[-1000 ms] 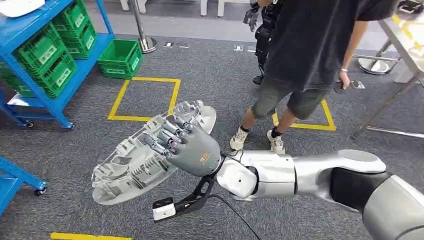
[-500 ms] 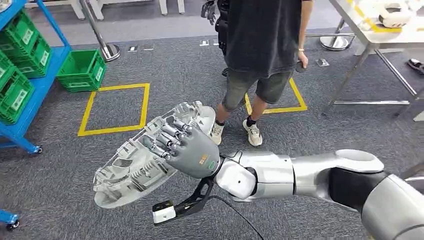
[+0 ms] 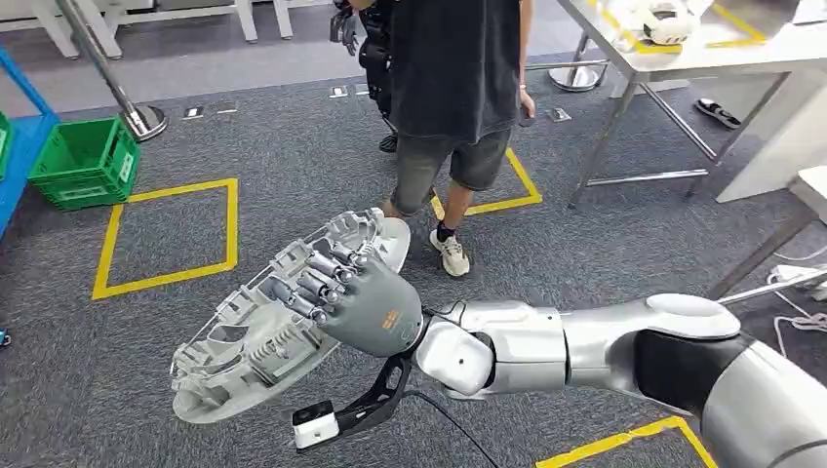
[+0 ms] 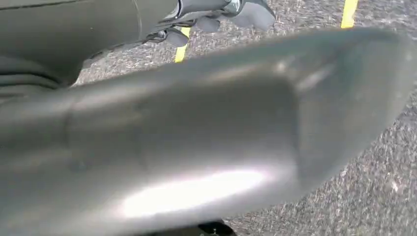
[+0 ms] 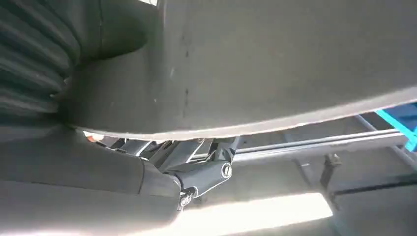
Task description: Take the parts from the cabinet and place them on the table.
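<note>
The view has swung from the blue shelving toward the white table (image 3: 780,54), upper right. The right hand (image 3: 356,302) grips the grey ribbed plastic oval part (image 3: 249,336) at centre; the left hand's state is probably unreadable.

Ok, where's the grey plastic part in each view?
Head view: grey plastic part left of centre, gripped by the right hand.
Right wrist view: its smooth underside, close beyond the hand.
Left wrist view: a blurred grey surface, the hand's own thumb; the part isn't in view.
Shared landmark: yellow floor tape, head and left wrist views.
</note>
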